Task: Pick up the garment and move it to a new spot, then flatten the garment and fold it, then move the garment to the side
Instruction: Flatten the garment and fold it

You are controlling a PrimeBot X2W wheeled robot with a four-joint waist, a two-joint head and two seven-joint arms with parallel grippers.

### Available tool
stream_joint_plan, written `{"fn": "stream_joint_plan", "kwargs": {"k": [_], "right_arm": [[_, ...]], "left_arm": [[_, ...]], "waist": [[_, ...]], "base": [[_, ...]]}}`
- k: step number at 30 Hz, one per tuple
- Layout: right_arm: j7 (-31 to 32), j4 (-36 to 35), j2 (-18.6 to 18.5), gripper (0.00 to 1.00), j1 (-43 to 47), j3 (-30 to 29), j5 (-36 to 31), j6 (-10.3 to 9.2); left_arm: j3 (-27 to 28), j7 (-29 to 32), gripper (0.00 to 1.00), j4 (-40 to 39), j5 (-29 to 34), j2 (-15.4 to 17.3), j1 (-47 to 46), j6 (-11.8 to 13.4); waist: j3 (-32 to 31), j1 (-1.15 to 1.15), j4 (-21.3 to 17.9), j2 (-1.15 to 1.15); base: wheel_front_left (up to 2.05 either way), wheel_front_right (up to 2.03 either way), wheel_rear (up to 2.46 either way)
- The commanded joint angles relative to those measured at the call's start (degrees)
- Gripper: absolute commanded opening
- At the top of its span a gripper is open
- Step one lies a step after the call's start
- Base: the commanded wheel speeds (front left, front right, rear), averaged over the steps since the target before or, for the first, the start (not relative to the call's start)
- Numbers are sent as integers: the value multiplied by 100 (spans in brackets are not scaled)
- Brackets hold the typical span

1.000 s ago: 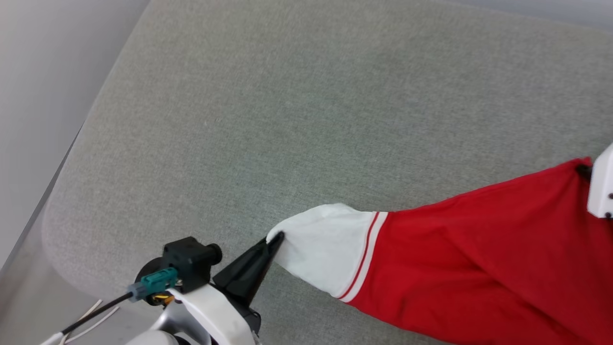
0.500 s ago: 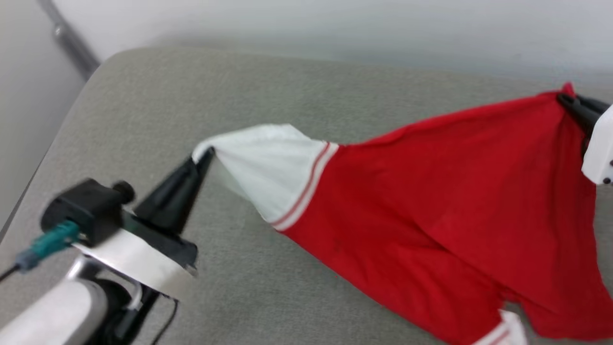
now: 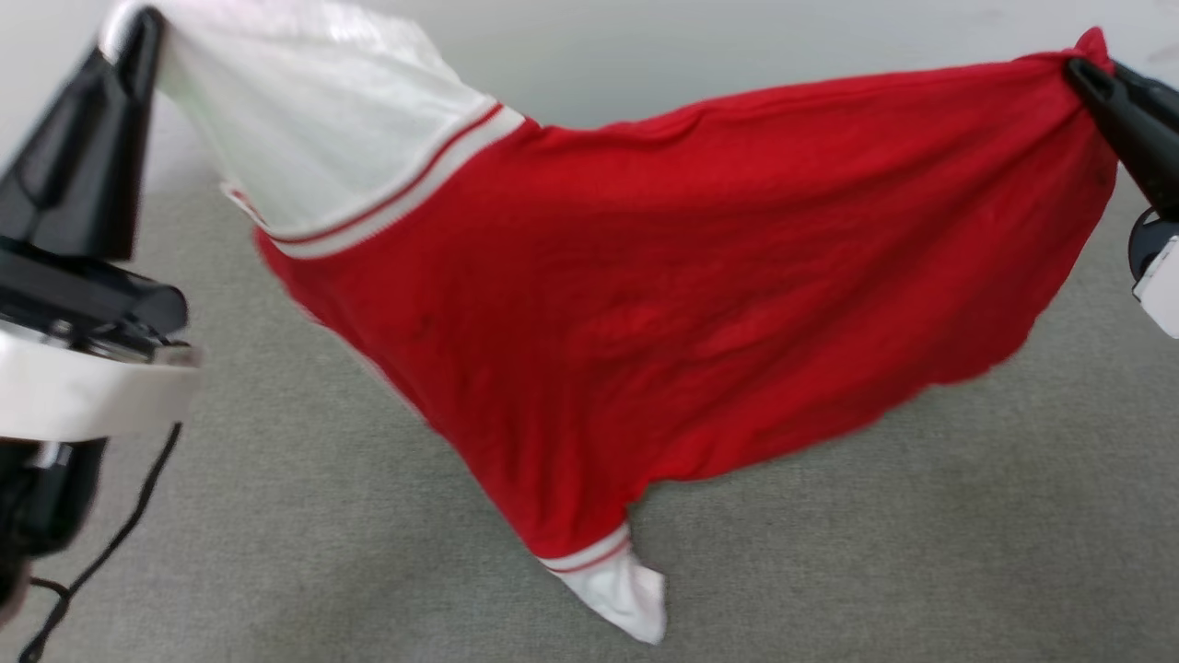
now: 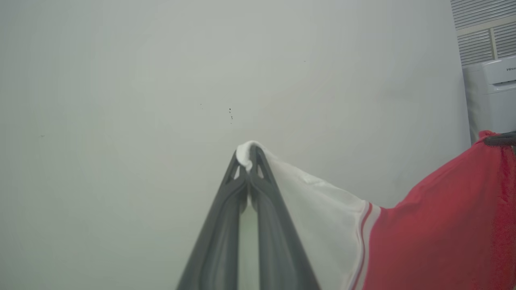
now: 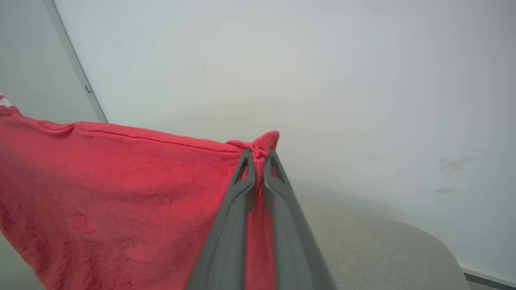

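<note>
The garment (image 3: 663,285), red with white striped-trim sleeves, hangs stretched in the air between both grippers above the grey cushioned surface (image 3: 921,534). My left gripper (image 3: 138,28) at the upper left is shut on the tip of one white sleeve (image 4: 306,193). At the upper right, my right gripper (image 3: 1082,74) is shut on a red corner of the garment (image 5: 121,181). A second white sleeve (image 3: 622,589) dangles lowest, near or touching the surface. The side of the garment in view is plain.
A pale wall (image 4: 161,80) rises behind the surface. A white appliance (image 4: 489,96) stands at the far right of the left wrist view. A black cable (image 3: 101,552) hangs below my left wrist.
Both grippers have risen with the garment, lifting it off the surface until it hangs spread between them. The head camera has also shifted.
</note>
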Motion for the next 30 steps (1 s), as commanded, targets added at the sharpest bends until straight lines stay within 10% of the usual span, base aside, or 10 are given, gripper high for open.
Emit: {"fn": "stream_joint_plan", "kwargs": {"k": [1, 17, 30], "right_arm": [[-20, -144, 66, 0, 70, -54, 33, 0], [-266, -958, 122, 0, -739, -587, -377, -1], [-578, 64, -215, 0, -2937, -293, -681, -2]], "left_arm": [[116, -24, 0, -69, 15, 73, -135, 49], [512, 648, 0, 14, 439, 762, -1916, -241], [52, 1032, 0, 1846, 998, 177, -5127, -1225]], "waist": [[-32, 0, -134, 0], [853, 0, -343, 0], [2615, 0, -214, 0]], "base": [[0, 0, 0], [0, 0, 0], [0, 0, 0]]}}
